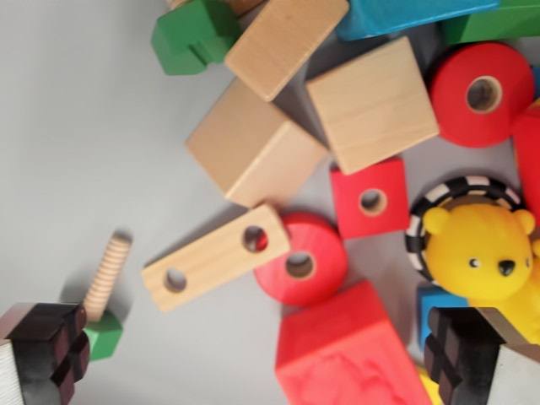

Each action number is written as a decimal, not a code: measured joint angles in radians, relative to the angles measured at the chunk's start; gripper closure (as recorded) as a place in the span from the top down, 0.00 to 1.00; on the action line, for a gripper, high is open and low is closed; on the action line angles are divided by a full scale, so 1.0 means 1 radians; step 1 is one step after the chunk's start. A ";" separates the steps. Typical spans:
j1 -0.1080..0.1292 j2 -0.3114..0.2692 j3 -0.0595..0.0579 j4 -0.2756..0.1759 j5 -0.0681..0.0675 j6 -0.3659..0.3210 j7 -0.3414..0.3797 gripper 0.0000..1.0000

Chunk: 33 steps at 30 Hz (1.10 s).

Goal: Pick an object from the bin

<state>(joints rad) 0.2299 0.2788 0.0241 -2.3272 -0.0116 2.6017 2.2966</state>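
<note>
I look straight down into a grey bin (76,126) full of toy pieces. My gripper (253,359) is open, its dark fingertips (51,346) at the lower left and lower right corners. Between them lie a large red block (346,350), a red disc (304,261) and a flat wooden bar with two holes (215,257) resting partly on the disc. A yellow bear (485,253) sits by the right fingertip. A wooden screw with a green head (105,287) lies by the left fingertip. Nothing is held.
Plain wooden blocks (253,148) (371,101) (283,42) fill the upper middle. A small red square with a hole (369,198), a red ring (481,93), a green piece (194,34) and a blue piece (405,13) lie around them. The bin's left part is bare grey floor.
</note>
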 joint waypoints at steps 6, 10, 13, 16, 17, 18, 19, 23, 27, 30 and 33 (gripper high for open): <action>0.000 0.069 -0.003 0.002 0.000 0.063 0.003 1.00; 0.000 0.108 -0.003 0.007 0.000 0.097 0.004 1.00; 0.000 0.134 -0.004 0.011 0.000 0.120 0.005 1.00; 0.002 0.166 -0.005 0.018 0.000 0.145 0.005 1.00; 0.002 0.176 -0.006 0.021 0.000 0.153 0.005 1.00; 0.002 0.181 -0.006 0.022 0.000 0.157 0.005 1.00; 0.003 0.190 -0.006 0.024 0.000 0.164 0.005 1.00; 0.004 0.229 -0.008 0.034 0.000 0.192 0.005 1.00; 0.006 0.256 -0.009 0.042 0.000 0.211 0.005 1.00; 0.006 0.266 -0.010 0.048 0.000 0.220 0.005 1.00; 0.007 0.271 -0.010 0.053 0.000 0.227 0.006 1.00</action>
<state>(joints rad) 0.2367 0.5503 0.0140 -2.2743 -0.0117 2.8283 2.3022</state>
